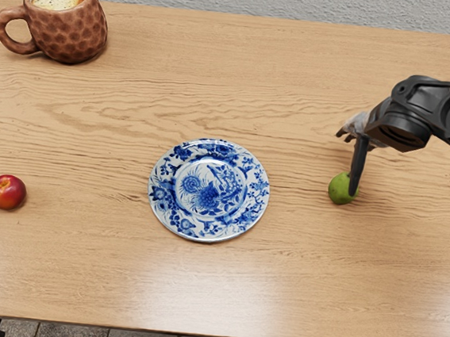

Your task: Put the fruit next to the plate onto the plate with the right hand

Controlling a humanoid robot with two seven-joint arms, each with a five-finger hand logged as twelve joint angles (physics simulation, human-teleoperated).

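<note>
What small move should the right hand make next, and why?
Probably bring the hand lower and nearer, to get the fingers around the green fruit. The right hand is just above it, one straight finger down at its side, but it is not clear whether the fruit is gripped yet; it rests on the table, beside the blue patterned plate.

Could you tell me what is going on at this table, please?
The robot's right hand has reached in from the right edge and is down at the small green fruit, which sits on the table to the right of the blue patterned plate. It is not clear whether the fruit is gripped yet. The plate has nothing on it. A red fruit lies far to the left and a brown mug stands in the far left corner.
</note>
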